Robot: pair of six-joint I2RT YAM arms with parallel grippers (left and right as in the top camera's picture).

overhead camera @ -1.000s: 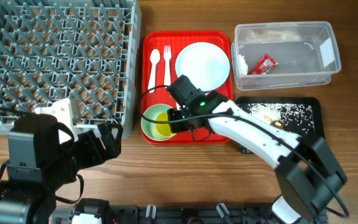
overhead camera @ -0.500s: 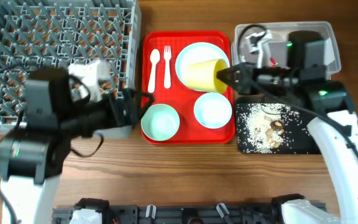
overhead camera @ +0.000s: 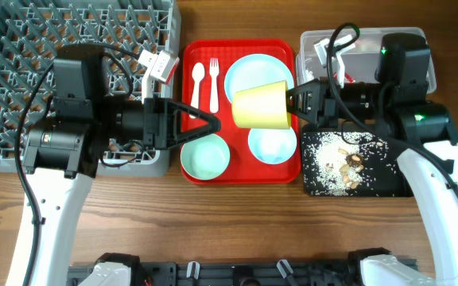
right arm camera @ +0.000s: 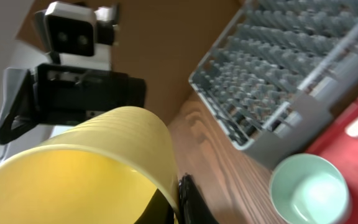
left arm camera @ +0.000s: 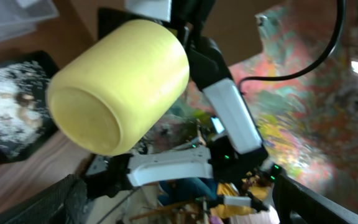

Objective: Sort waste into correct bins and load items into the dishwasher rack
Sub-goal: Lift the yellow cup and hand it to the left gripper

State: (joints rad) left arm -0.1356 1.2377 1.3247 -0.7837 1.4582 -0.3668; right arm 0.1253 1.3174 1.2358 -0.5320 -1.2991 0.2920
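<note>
The right gripper (overhead camera: pixel 295 100) pinches the rim of the yellow cup (overhead camera: pixel 261 105), held sideways above the red tray (overhead camera: pixel 237 45). The left gripper (overhead camera: pixel 199 125) waits beside it, fingers spread wide. Crumbs (overhead camera: pixel 324 147) lie in the black tray (overhead camera: pixel 307 187) — no dishes show in the rack (overhead camera: pixel 22 48), and the plate (overhead camera: pixel 253 71), bowls (overhead camera: pixel 205 155), fork (overhead camera: pixel 212 83) and spoon (overhead camera: pixel 198 79) are yet to load.

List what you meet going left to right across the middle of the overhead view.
grey dishwasher rack → open left gripper → yellow cup → right gripper, shut on the cup's rim → black tray
</note>
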